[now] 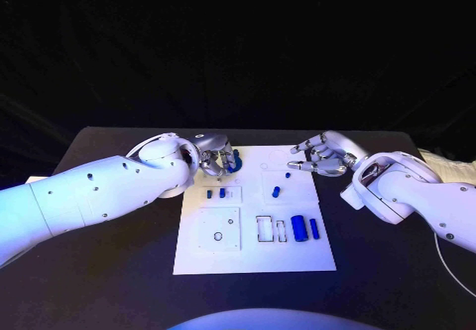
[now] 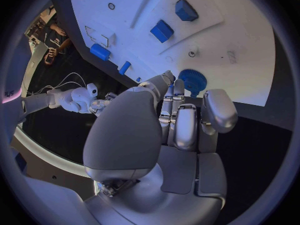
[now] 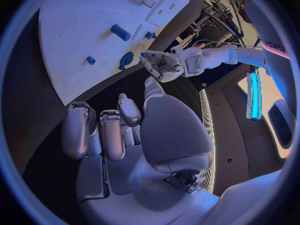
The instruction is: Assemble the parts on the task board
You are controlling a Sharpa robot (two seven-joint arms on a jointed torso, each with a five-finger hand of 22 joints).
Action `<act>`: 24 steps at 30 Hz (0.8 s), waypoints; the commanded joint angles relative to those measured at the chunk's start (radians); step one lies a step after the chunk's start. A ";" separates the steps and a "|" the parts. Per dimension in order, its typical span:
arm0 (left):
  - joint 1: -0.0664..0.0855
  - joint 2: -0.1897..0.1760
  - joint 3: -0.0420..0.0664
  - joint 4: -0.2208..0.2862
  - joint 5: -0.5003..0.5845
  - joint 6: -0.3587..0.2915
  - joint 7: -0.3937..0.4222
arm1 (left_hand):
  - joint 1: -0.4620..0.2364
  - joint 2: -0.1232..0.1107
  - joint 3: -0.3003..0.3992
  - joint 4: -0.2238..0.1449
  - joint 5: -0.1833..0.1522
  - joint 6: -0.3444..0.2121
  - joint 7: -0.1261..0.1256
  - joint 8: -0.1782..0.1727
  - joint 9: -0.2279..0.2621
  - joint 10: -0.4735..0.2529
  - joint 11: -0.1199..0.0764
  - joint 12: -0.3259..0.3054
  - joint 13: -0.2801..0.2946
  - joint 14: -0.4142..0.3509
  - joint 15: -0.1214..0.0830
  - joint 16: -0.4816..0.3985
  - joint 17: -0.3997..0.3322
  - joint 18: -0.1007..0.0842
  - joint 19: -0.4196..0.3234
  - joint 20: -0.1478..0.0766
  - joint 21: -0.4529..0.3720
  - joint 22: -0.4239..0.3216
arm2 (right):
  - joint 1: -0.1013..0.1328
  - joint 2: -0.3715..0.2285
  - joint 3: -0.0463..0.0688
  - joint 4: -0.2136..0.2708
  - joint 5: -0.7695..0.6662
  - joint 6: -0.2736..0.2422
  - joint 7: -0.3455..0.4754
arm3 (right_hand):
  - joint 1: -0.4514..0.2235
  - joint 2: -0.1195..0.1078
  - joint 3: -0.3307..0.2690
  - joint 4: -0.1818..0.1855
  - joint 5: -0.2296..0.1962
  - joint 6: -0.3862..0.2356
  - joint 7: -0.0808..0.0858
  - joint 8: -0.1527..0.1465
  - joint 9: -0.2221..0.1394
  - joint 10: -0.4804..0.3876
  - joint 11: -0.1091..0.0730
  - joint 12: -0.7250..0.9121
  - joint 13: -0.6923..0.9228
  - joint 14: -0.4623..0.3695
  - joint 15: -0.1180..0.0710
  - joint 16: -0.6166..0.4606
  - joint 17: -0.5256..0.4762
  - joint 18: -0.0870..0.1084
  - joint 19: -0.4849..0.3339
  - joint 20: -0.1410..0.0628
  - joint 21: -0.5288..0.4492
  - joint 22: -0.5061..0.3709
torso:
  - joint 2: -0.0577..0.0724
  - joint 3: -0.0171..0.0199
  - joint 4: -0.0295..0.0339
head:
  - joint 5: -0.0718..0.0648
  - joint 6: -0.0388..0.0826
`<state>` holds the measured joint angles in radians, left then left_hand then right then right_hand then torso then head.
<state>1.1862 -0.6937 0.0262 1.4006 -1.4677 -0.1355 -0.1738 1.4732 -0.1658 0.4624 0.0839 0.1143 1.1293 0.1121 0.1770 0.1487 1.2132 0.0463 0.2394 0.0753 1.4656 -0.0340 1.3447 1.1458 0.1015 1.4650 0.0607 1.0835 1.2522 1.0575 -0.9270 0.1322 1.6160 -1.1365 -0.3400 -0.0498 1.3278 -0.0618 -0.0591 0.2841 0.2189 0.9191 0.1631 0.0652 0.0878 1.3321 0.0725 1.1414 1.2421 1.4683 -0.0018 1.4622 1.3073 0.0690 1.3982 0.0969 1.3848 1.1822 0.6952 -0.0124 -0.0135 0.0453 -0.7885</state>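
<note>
The black counter (image 1: 109, 275) carries the white task board (image 1: 255, 256) at centre frame. The left hand (image 1: 215, 159), at the board's upper left corner, has its fingers (image 2: 178, 120) curled round a small blue piece at their tips, beside a blue toothed wheel (image 2: 190, 80). The right hand (image 1: 322, 155) hovers at the upper right corner, fingers loosely spread, holding nothing. Blue cylinders (image 1: 298, 223) lie lower right, long axes running up-down; the right hand looks nearer them.
</note>
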 commanded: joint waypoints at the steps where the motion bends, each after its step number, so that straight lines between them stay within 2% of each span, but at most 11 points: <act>1: 0.003 -0.023 0.004 0.016 0.108 -0.014 -0.011 | -0.010 -0.001 0.007 -0.002 -0.005 0.004 0.005 -0.004 -0.001 0.008 -0.001 -0.003 0.001 0.035 -0.004 0.001 -0.001 -0.013 0.037 -0.005 0.007 0.001 | -0.001 -0.001 0.000 0.000 -0.003 0.014 0.007 | 0.002 0.009 -0.008 0.000 0.004 0.005 -0.002 0.001 0.002 -0.001 0.000 0.000 0.001 0.060 -0.004 -0.006 0.079 0.009 -0.006 0.001 -0.006 0.000 | -0.004 0.0019 0.0056 | -0.003 -0.002; 5: 0.004 -0.043 0.006 0.022 0.112 0.013 -0.025 | -0.013 -0.005 0.009 -0.007 -0.005 0.006 0.006 -0.007 -0.002 0.012 0.000 -0.010 0.002 0.035 -0.004 0.000 -0.005 -0.013 0.037 -0.004 0.009 0.004 | -0.001 -0.002 0.000 0.000 -0.003 0.015 0.006 | 0.002 0.009 -0.008 0.000 0.004 0.005 -0.002 0.001 0.002 -0.001 0.000 0.000 0.001 0.060 -0.004 -0.006 0.079 0.009 -0.006 0.001 -0.006 0.000 | -0.005 0.0010 0.0091 | -0.004 -0.004; 11: 0.003 -0.055 0.004 0.015 0.081 0.053 -0.039 | -0.016 -0.007 0.009 -0.008 -0.005 0.006 0.006 -0.010 -0.004 0.012 0.000 -0.013 0.002 0.034 -0.003 0.000 -0.007 -0.013 0.036 -0.004 0.011 0.006 | -0.002 -0.002 0.000 -0.001 -0.003 0.016 0.006 | 0.002 0.009 -0.008 0.000 0.004 0.005 -0.002 0.001 0.002 -0.001 0.000 0.000 0.001 0.060 -0.004 -0.006 0.079 0.009 -0.006 0.001 -0.006 0.000 | -0.005 0.0010 0.0060 | 0.000 -0.005; 19: -0.003 -0.050 -0.004 0.001 0.066 0.071 -0.039 | -0.020 -0.010 0.008 -0.010 -0.006 0.008 0.006 -0.012 -0.004 0.015 0.000 -0.017 0.003 0.033 -0.003 -0.001 -0.010 -0.013 0.036 -0.003 0.012 0.007 | -0.003 0.000 0.000 -0.001 -0.003 0.017 0.007 | 0.002 0.009 -0.008 0.000 0.004 0.005 -0.002 0.001 0.002 -0.001 0.000 0.000 0.001 0.060 -0.004 -0.006 0.079 0.009 -0.006 0.001 -0.006 0.000 | -0.003 0.0014 0.0061 | 0.003 -0.003; 24: -0.007 -0.041 -0.008 -0.008 0.045 0.065 -0.035 | -0.022 -0.011 0.009 -0.011 -0.006 0.009 0.005 -0.013 -0.005 0.017 0.000 -0.019 0.003 0.033 -0.003 -0.001 -0.011 -0.013 0.035 -0.003 0.011 0.007 | -0.004 0.001 0.000 -0.001 -0.003 0.017 0.007 | 0.002 0.009 -0.008 0.000 0.004 0.005 -0.002 0.001 0.002 -0.001 0.000 0.000 0.001 0.060 -0.004 -0.006 0.079 0.009 -0.006 0.001 -0.006 0.000 | -0.003 0.0009 0.0042 | 0.003 -0.005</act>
<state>1.1793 -0.7381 0.0184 1.3940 -1.3993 -0.0877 -0.2093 1.4613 -0.1780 0.4693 0.0769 0.1143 1.1340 0.1171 0.1693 0.1450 1.2203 0.0463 0.2245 0.0772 1.4656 -0.0339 1.3447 1.1357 0.1016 1.4650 0.0608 1.0922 1.2582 1.0547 -0.9273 0.1320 1.6145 -1.1364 -0.3371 -0.0502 1.3280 -0.0620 -0.0591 0.2841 0.2188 0.9191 0.1631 0.0652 0.0880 1.3321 0.0726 1.1414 1.2419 1.4683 -0.0018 1.4622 1.3079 0.0690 1.3982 0.0969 1.3848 1.1822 0.6917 -0.0112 -0.0081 0.0484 -0.7919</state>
